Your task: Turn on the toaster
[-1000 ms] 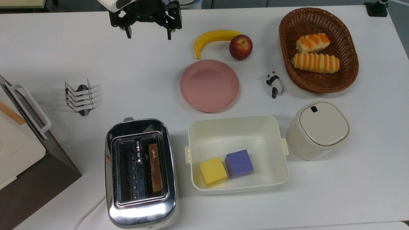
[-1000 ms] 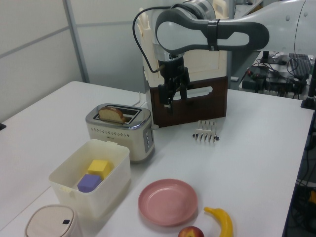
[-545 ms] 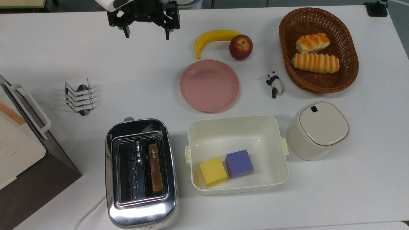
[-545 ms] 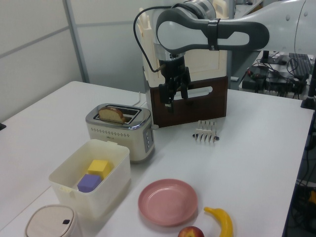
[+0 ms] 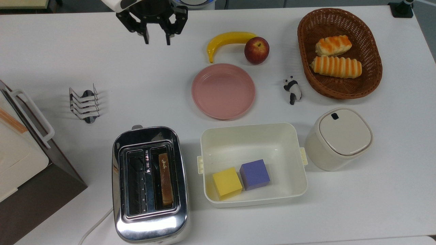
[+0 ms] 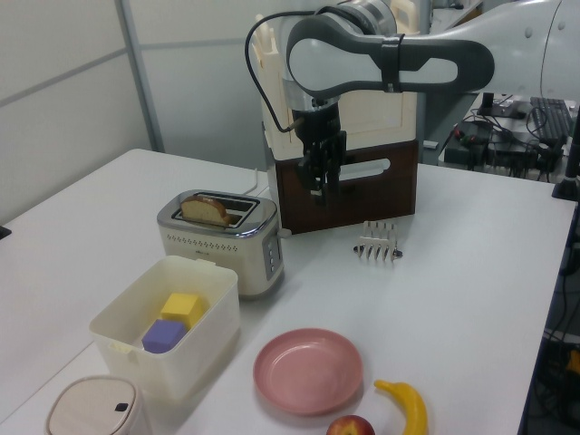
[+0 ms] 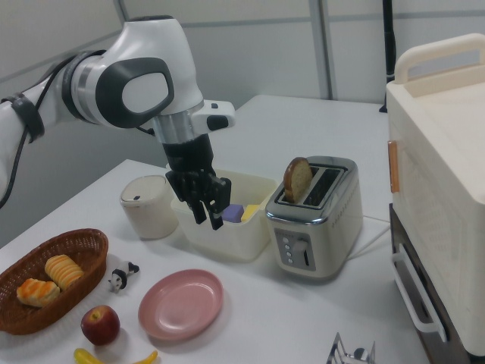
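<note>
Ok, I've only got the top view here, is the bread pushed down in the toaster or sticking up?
Observer: Sticking up. In the right view the bread stands well above the slot of the toaster.
Operator: Where's the lever?
Observer: On the toaster's end face. In the right view the lever sits beside a column of small buttons.
Operator: How high is the gripper?
Observer: In the left view the gripper hangs in the air, higher than the toaster's top, fingers pointing down.
</note>
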### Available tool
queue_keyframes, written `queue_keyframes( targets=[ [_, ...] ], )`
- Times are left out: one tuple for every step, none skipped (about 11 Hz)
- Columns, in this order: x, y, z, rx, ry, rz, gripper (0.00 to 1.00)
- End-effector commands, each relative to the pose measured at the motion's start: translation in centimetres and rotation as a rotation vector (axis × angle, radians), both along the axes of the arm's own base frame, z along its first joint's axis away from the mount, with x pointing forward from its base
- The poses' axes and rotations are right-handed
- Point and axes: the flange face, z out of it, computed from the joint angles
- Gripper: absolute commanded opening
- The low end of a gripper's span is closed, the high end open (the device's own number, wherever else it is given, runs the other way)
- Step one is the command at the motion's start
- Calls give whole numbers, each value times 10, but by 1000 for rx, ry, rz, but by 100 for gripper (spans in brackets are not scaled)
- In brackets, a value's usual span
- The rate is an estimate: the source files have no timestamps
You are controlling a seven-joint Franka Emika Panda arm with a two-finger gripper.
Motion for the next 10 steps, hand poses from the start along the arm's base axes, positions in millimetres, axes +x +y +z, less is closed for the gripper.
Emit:
queue_keyframes(
  targets=[
    [-9, 1, 4, -6, -2, 8, 0],
    [-10, 1, 4, -4, -2, 14, 0],
    [-9, 1, 4, -4, -2, 14, 0],
    [-10, 1, 4, -3, 0, 15, 0],
    [-9, 1, 4, -4, -2, 14, 0],
    [-9, 1, 3, -2, -2, 14, 0],
    [-7, 2, 1, -1, 0, 18, 0],
    [-5, 2, -1, 0, 2, 28, 0],
    [-5, 1, -1, 0, -5, 34, 0],
    [-2, 1, 1, -1, -31, 37, 0]
  ],
)
